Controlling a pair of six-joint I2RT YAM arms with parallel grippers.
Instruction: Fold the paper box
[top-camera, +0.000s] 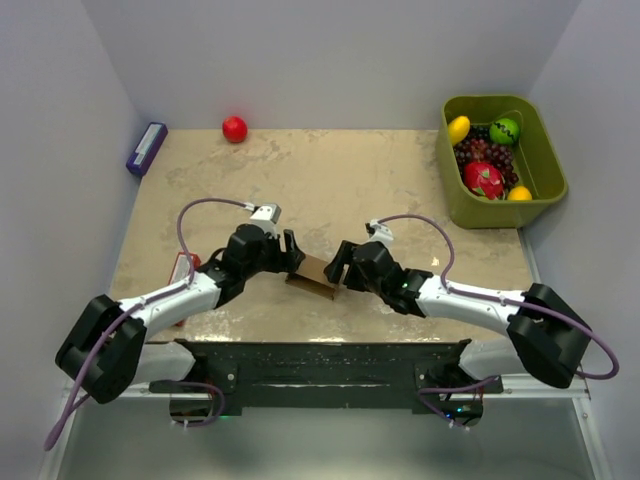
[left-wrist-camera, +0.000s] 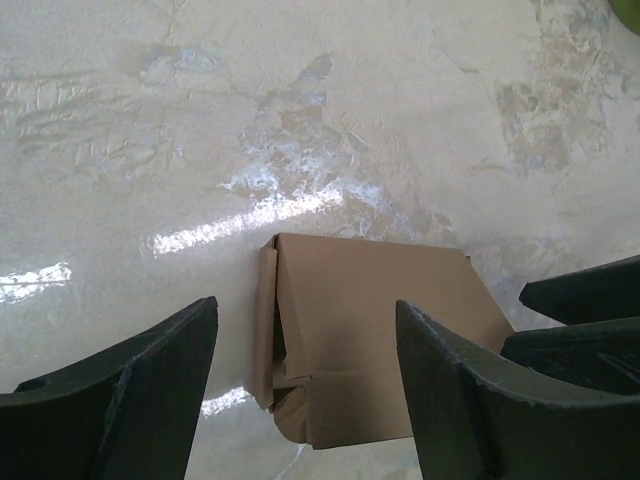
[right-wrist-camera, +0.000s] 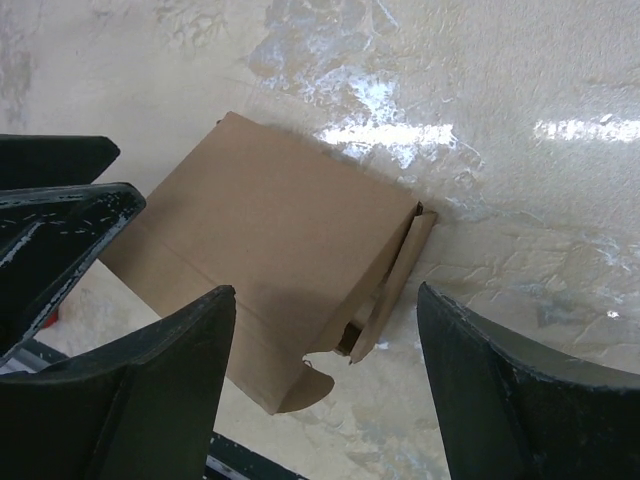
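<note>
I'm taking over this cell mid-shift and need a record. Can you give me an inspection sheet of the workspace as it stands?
Surface: beige marbled table, glossy, with glare patches.
Job's things: paper box lying flat at centre, end flaps loose.
Clutter: red ball and purple-blue box at far edge; green bin of fruit far right; red packet near left, partly hidden.
Grippers: left gripper and right gripper open, each astride one end of the box.
Cables: purple cables loop clear of the box.
Surroundings: pale walls on three sides.
</note>
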